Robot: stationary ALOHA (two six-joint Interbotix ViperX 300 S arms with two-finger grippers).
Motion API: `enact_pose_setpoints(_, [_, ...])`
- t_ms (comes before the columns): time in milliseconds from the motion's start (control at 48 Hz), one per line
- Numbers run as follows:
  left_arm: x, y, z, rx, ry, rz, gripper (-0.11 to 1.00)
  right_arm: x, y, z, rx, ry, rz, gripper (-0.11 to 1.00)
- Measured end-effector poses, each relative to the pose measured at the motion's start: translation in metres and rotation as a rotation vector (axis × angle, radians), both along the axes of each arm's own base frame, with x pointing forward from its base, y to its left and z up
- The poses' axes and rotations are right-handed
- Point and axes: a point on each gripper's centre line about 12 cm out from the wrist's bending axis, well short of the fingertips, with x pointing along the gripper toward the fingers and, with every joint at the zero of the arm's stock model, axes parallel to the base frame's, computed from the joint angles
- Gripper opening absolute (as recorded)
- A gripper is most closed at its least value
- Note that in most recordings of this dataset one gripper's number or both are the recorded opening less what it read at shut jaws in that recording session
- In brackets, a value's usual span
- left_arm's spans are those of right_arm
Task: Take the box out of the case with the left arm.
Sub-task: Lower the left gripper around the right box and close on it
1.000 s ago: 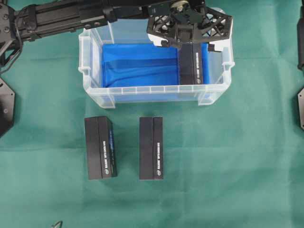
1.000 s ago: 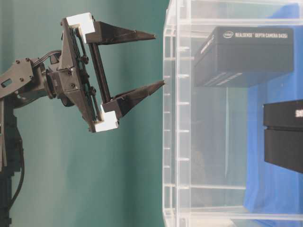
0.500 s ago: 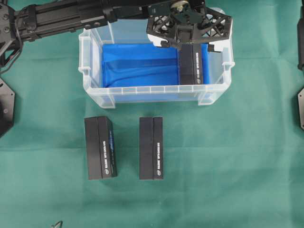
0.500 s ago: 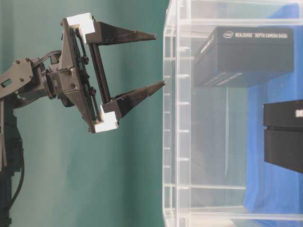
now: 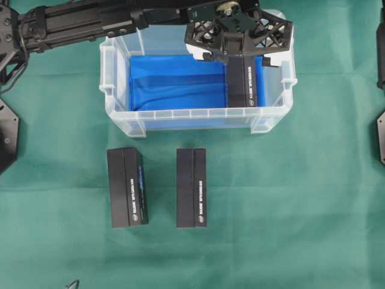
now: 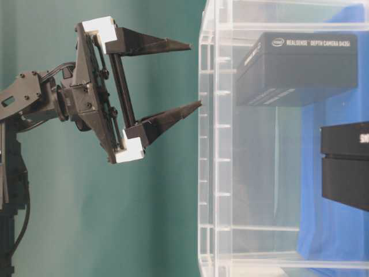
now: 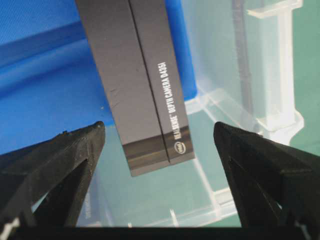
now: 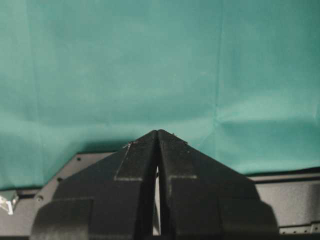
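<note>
From where I stand, the left of the green counter (image 5: 313,198) carries the black left arm (image 5: 72,24), reaching across over the case (image 5: 123,123). In front of the case, two black boxes (image 5: 127,187) lie side by side on the cloth, near each other but apart, outside the tub.

Moving right, the case's blue lining (image 5: 174,81) is bare over most of the floor. The box (image 5: 245,81) to be taken out lies at the right end of the case, close to the right wall, its long side running front to back. The left gripper (image 7: 157,135) hangs above it, jaws spread wide with nothing between them; in the wrist view the box's near end sits in the gap, skewed a little against the line of the jaws.

The box looks like stiff printed card with a smooth matte skin, probably light and rigid, not fragile, though smooth enough to slide in a weak pinch. I would take it across its narrow width near the middle, one jaw on each long face, minding the little room beside the right wall.

Far right, the right gripper (image 8: 157,145) is parked over bare cloth, jaws pressed together and empty.
</note>
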Motion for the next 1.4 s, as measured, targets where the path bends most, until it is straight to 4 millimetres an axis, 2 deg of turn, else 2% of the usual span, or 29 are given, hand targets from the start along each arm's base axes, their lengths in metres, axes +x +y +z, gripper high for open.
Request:
enact_pose_setpoints(500, [0.002,-0.001,-0.040,0.001,0.001,0.011,0.87,0.000,0.000,0.000,0.000,0.002,0.000,0.00])
enact_pose_setpoints(729, [0.000,0.003,-0.051,0.002,0.006,0.015,0.87,0.000,0.000,0.000,0.002,0.001,-0.001,0.00])
enact_pose_setpoints(1395, [0.001,0.006,-0.056,0.006,-0.013,0.020,0.87,0.000,0.000,0.000,0.003,0.003,-0.001,0.00])
